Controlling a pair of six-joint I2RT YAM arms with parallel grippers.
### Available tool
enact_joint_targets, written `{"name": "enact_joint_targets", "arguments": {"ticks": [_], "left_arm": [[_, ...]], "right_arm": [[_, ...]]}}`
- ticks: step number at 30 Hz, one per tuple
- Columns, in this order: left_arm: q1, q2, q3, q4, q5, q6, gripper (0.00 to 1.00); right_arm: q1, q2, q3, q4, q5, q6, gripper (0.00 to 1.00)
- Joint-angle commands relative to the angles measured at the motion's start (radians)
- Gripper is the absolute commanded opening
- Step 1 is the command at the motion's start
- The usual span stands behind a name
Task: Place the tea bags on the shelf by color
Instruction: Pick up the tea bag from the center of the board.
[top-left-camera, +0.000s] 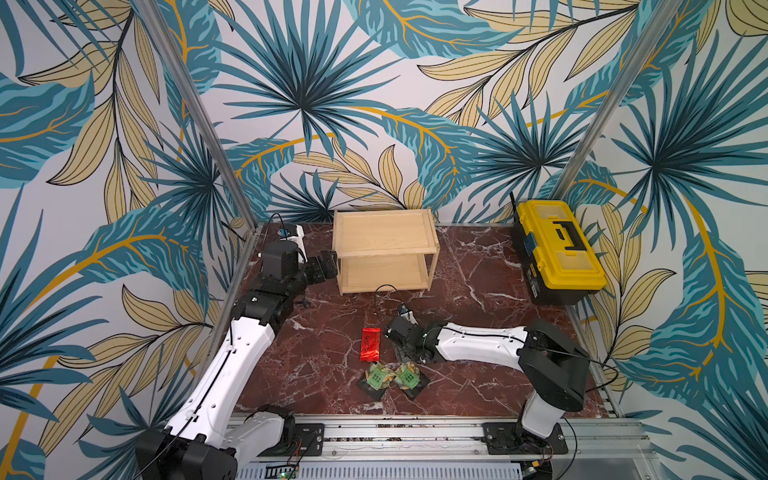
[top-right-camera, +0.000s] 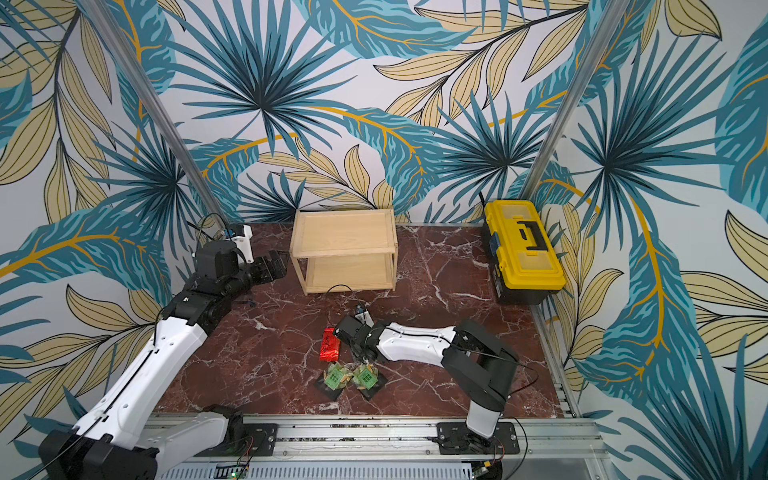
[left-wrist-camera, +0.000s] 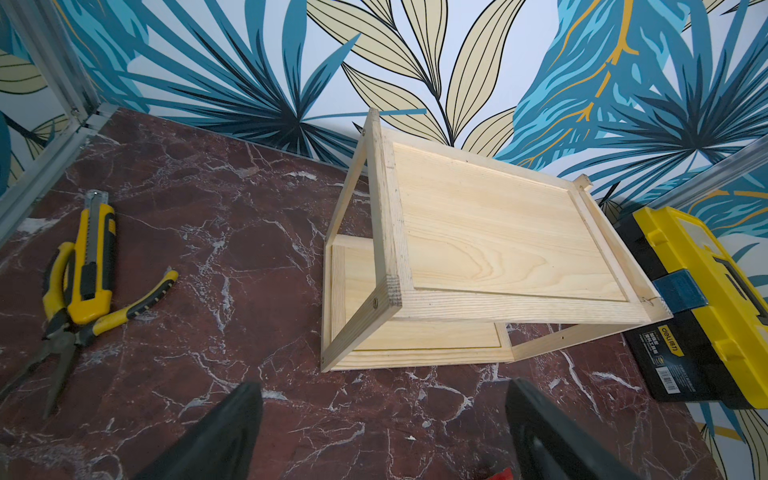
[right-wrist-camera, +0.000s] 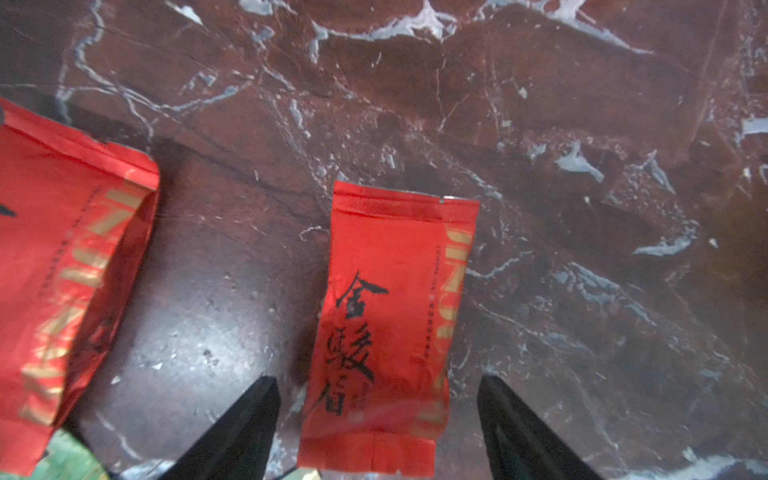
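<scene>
Looking in both top views, we see the shelf (top-left-camera: 384, 237) at the far centre, both tiers bare. One red tea bag (top-left-camera: 370, 345) and two green tea bags (top-left-camera: 377, 376) lie flat on the table (top-left-camera: 478, 291), near us. The right gripper (top-left-camera: 402, 353) points down just right of the red one; the left gripper (top-left-camera: 328, 266) hovers by the shelf's left end. Left wrist: its fingers (left-wrist-camera: 232, 424) are spread, empty. Right wrist: spread fingers (right-wrist-camera: 257, 415) straddle a second red tea bag (right-wrist-camera: 390, 324), not pinching. We judge the flat, slick foil may skid away as they close.

The tea bag (top-left-camera: 370, 344) is red, the shelf (top-left-camera: 384, 235) pale, the toolbox (top-left-camera: 557, 245) yellow.
</scene>
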Motion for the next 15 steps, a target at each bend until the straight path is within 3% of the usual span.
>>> {"name": "enact_joint_targets", "arguments": {"ticks": [1,7,15], "left_arm": [[-0.003,-0.004,-0.027,-0.013,0.001,0.006,0.97],[-0.004,-0.002,-0.028,-0.011,0.0,0.009,0.97],[-0.003,0.007,-0.028,-0.006,0.023,0.011,0.97]], "right_arm": [[-0.01,0.014,0.011,0.028,-0.013,0.018,0.8],[-0.023,0.027,0.003,0.063,-0.024,0.016,0.79],[-0.037,0.053,-0.002,0.085,-0.022,0.017,0.63]]}}
